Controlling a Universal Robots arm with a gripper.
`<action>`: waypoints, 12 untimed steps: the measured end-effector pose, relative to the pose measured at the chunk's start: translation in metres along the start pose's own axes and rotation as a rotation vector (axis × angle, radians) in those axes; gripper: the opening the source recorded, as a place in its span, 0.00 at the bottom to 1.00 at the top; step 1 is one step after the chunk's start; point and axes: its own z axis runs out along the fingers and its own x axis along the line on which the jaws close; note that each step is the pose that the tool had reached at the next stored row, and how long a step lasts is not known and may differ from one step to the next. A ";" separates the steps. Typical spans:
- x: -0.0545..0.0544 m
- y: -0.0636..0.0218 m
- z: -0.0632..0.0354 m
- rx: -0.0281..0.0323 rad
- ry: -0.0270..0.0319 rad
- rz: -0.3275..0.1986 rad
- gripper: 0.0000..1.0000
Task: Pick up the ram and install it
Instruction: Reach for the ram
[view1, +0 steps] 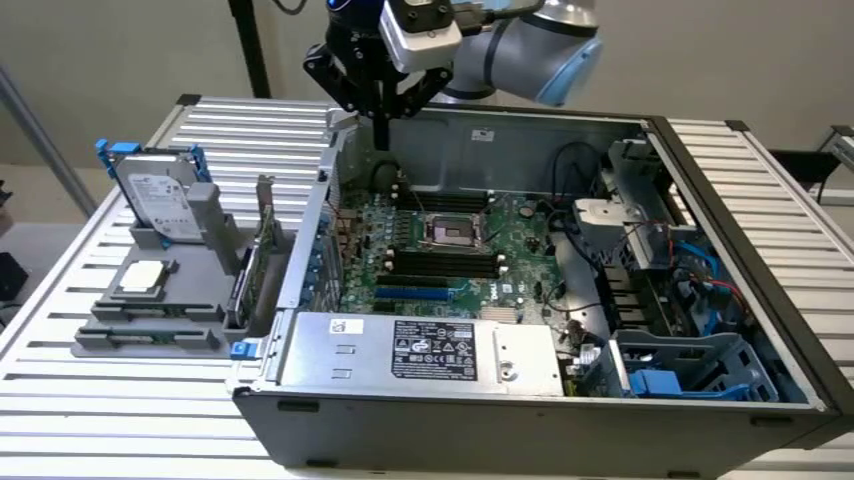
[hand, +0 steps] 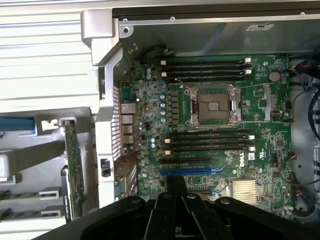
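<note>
The ram (view1: 147, 329) sits at the near end of the grey rack (view1: 180, 290) on the table (view1: 80, 410), at the exterior view's left of the open computer case (view1: 467, 445). Your claw (view1: 383, 125) hangs well apart from it over the case's far left corner, above the motherboard (view1: 523, 235), fingers together and empty.

Exterior camera: set high off the near wall of the case (view1: 534, 425), tilted down, at middle distance; the whole case and the slatted table (view1: 80, 410) are in frame. Wrist camera: mounted above the gripper (view1: 380, 138), facing straight down, closer in. Shared ground: motherboard (view1: 518, 238), socket (view1: 447, 232), upright card (view1: 256, 265).
</note>
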 end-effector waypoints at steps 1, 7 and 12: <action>0.005 -0.0004 0.0000 0.0000 0.0004 0.000 0.11; 0.032 -0.0032 0.0003 0.0001 0.0019 0.000 0.11; 0.054 -0.0059 0.0009 0.0001 0.0019 0.000 0.11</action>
